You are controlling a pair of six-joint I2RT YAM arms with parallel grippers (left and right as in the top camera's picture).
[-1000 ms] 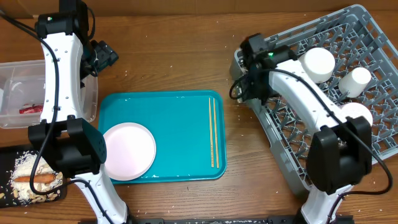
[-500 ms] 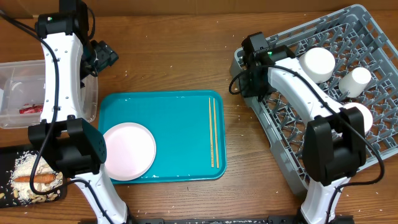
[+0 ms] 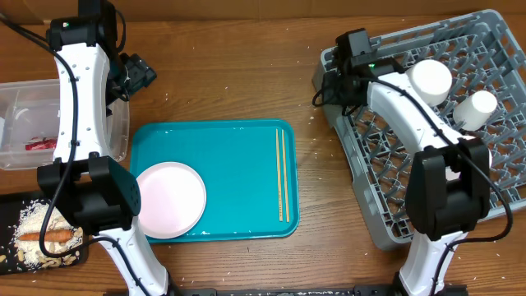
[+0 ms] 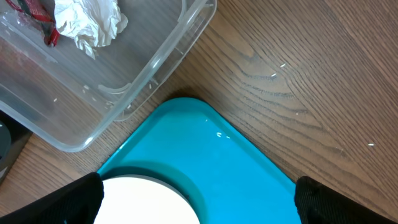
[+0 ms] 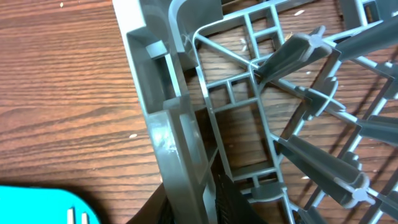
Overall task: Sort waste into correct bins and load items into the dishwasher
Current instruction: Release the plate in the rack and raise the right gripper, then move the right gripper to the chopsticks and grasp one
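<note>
The dishwasher, a grey peg rack (image 3: 386, 177), stands at the right with three white cups (image 3: 431, 80) (image 3: 477, 108) in it. My right gripper (image 3: 335, 82) is shut on its far-left corner wall (image 5: 168, 124), one finger on each side, the dark pad (image 5: 233, 199) inside. On the teal tray (image 3: 238, 148) lie the pink plate (image 3: 168, 200) and the chopsticks (image 3: 282, 173). My left gripper (image 3: 136, 74) hangs open and empty above the tray corner (image 4: 205, 130) and plate (image 4: 143, 202).
A clear tub (image 3: 25, 107) at the far left holds a red wrapper (image 3: 39, 145) and a white tissue ball (image 4: 87, 22). Below it, a black tray (image 3: 12, 205) carries pale crumbs (image 3: 33, 218) and an orange stick (image 3: 49, 236). Bare wood lies between tray and rack.
My right gripper has shut on the rack's corner wall, and the rack has slid to the right and swung a little. The left arm has not moved.
</note>
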